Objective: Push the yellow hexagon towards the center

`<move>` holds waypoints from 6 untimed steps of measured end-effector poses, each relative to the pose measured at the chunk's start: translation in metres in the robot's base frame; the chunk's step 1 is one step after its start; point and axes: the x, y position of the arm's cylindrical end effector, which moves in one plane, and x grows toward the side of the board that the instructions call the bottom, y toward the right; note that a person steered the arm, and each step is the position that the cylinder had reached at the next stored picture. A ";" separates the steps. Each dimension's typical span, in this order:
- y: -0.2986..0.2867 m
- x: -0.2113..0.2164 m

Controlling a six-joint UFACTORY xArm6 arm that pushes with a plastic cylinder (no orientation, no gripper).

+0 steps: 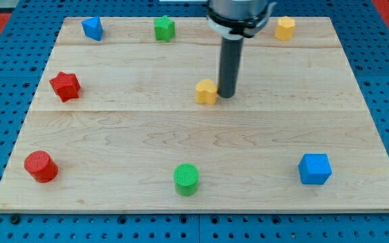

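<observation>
A yellow block [206, 91] sits near the board's middle; its exact shape is hard to make out. My tip [226, 95] stands right against this block's right side, touching or nearly touching it. A second yellow block [285, 28], which looks hexagonal, sits at the view's top right, well away from the tip. The dark rod rises straight up from the tip to the arm's head at the view's top.
Wooden board [113, 128] on a blue pegboard. Blue block [92, 28] and green star [164, 28] along the top. Red star [65, 86] at left. Red cylinder [40, 166], green cylinder [186, 179] and blue cube [314, 168] along the bottom.
</observation>
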 end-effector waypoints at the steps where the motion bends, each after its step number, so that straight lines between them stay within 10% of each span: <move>1: 0.075 -0.012; 3: 0.217 -0.120; 5: 0.201 -0.195; 6: 0.135 -0.147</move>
